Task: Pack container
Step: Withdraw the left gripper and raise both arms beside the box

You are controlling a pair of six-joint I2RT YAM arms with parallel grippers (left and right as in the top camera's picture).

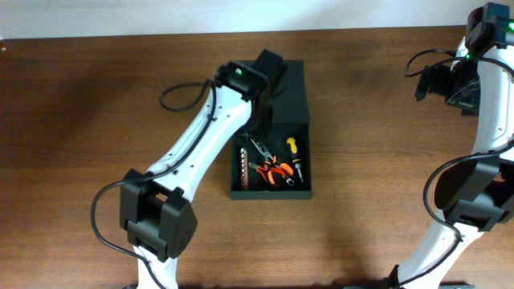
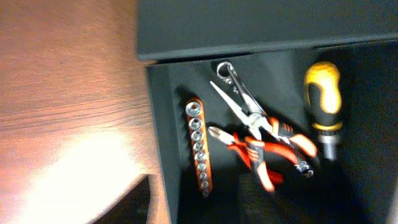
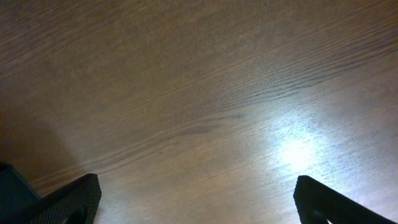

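The dark green-black container [image 1: 308, 160] stands mid-table, and its flap lid [image 1: 289, 88] is folded open behind it. In the open container lie an orange socket rail [image 2: 199, 146], orange-handled pliers [image 2: 261, 152], a wrench [image 2: 233, 84] and a yellow-and-black screwdriver [image 2: 323, 102]. My left gripper [image 1: 263, 122] hangs over the lid's near edge, open and holding nothing. One dark finger [image 2: 124, 205] shows outside the container's left wall [image 2: 158, 143]; the other finger is lost in the dark interior. My right gripper [image 3: 202, 208] is open over bare wood at the far right.
Brown wooden table [image 1: 96, 120] surrounds the container on all sides. The left arm [image 1: 201, 136] crosses from the front edge to the container. The right arm [image 1: 482, 160] stands along the right edge, with cables near its wrist.
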